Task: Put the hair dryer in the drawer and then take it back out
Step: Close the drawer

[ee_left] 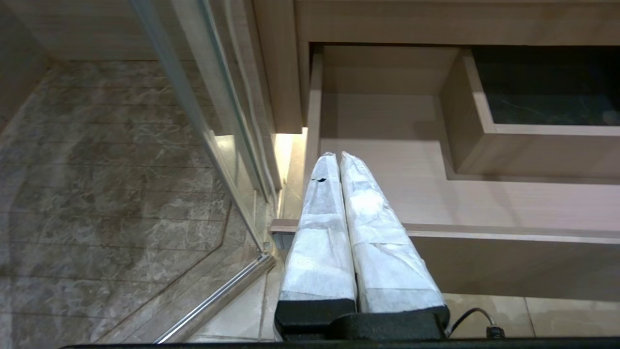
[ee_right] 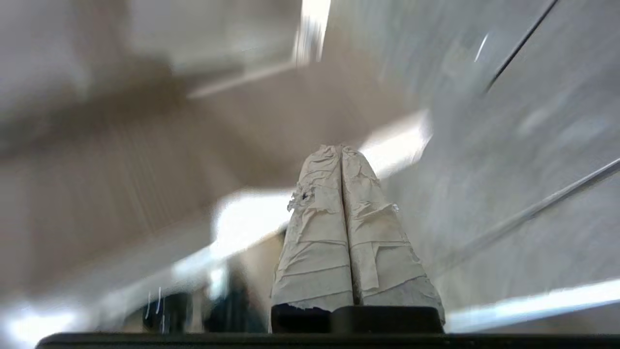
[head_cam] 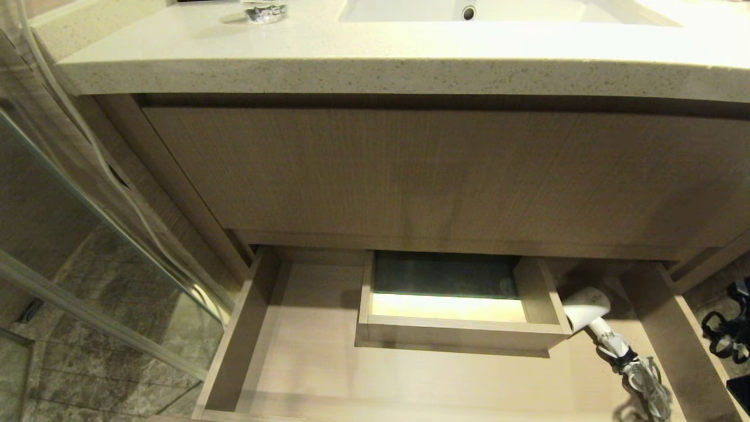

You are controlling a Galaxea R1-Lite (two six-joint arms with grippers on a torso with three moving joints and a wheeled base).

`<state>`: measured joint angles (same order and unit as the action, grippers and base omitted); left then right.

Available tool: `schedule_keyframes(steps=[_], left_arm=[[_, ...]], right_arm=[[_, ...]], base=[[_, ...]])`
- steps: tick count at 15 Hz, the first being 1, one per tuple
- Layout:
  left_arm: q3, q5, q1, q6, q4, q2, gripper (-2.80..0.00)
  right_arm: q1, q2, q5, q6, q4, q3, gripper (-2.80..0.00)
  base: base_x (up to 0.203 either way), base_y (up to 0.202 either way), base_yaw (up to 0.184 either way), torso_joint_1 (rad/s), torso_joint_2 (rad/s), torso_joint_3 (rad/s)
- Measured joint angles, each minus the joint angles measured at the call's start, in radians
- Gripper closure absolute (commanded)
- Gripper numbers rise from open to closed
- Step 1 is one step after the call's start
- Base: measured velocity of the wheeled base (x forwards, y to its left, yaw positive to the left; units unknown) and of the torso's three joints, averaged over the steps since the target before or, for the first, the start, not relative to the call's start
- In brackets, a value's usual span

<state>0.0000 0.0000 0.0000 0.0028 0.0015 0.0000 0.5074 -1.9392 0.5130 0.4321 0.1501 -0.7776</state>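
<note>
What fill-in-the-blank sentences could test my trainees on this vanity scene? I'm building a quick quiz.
1. The drawer below the counter is pulled ____.
2. The hair dryer lies in the drawer on the robot's ____ side of the boxed cut-out.
3. The fingers of the left hand are ____ and hold nothing.
4. The hair dryer's bundled cord lies ____ the drawer.

Missing words: open; right; shut; inside
</note>
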Motion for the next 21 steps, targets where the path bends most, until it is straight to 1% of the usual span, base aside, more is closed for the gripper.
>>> schedule_keyframes(steps=[1,3,5,7,9,12,16,18,21], left_arm=[[0.0,0.0,0.0,0.0,0.0,0.0,0.0],[0.0,0.0,0.0,0.0,0.0,0.0,0.0],[0.0,0.0,0.0,0.0,0.0,0.0,0.0],[0.0,0.0,0.0,0.0,0.0,0.0,0.0],[0.0,0.0,0.0,0.0,0.0,0.0,0.0],[0.0,0.0,0.0,0.0,0.0,0.0,0.0],[0.0,0.0,0.0,0.0,0.0,0.0,0.0],[0.0,0.0,0.0,0.0,0.0,0.0,0.0],[0.0,0.0,0.0,0.001,0.0,0.0,0.0]], right_arm=[[-0.008,0.014,-0.012,0.002,-0.024,0.01,0.0],[-0.014,0.037,-0.024,0.004,-0.025,0.03,0.0],[-0.015,0.058,-0.027,0.024,-0.053,0.057,0.0],[-0.015,0.079,-0.017,0.049,-0.054,0.105,0.0],[-0.014,0.093,0.0,0.072,-0.026,0.171,0.0],[-0.012,0.081,0.004,0.071,0.058,0.221,0.0],[-0.009,0.008,0.007,0.065,0.064,0.22,0.0],[-0.008,-0.043,0.012,0.046,0.062,0.192,0.0],[-0.003,-0.102,0.033,0.041,0.064,0.158,0.0]], base=[[0.0,0.0,0.0,0.0,0.0,0.0],[0.0,0.0,0.0,0.0,0.0,0.0],[0.0,0.0,0.0,0.0,0.0,0.0],[0.0,0.0,0.0,0.0,0.0,0.0],[0.0,0.0,0.0,0.0,0.0,0.0],[0.0,0.0,0.0,0.0,0.0,0.0],[0.0,0.0,0.0,0.0,0.0,0.0],[0.0,0.0,0.0,0.0,0.0,0.0],[0.0,0.0,0.0,0.0,0.0,0.0]])
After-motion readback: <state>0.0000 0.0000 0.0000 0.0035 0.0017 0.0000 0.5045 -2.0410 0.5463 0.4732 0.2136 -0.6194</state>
